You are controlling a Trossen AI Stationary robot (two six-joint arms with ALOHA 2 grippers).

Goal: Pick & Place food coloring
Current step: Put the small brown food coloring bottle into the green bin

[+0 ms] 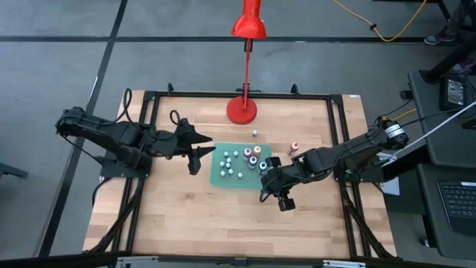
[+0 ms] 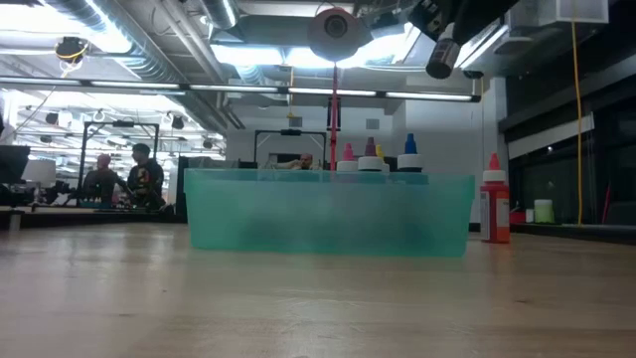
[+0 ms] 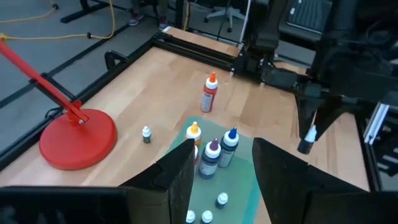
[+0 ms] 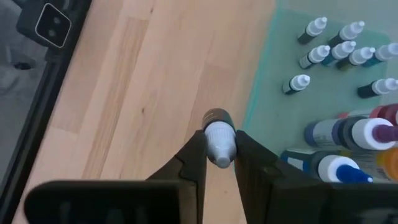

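1. The right tool [image 4: 219, 163] was clenched on a small white-capped food coloring bottle [image 4: 219, 138], just beside the green tray [image 1: 218, 177].
2. Both wrist views and the low view showed that grip; the high view showed the right tool [image 1: 274, 186] at the tray's edge, above the tabletop [image 1: 186, 216].
3. The left tool [image 1: 198, 152] hung released by the tray's left edge.
4. More bottles [image 1: 245, 160] stood in the tray; a red-capped bottle [image 3: 209, 93] stood outside it.

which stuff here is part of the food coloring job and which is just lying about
Job: bottle in the right claw; bottles in the green tray; red-capped bottle and tiny bottle loose on the table.
Lying about: red lamp; left claw, open, waiting.
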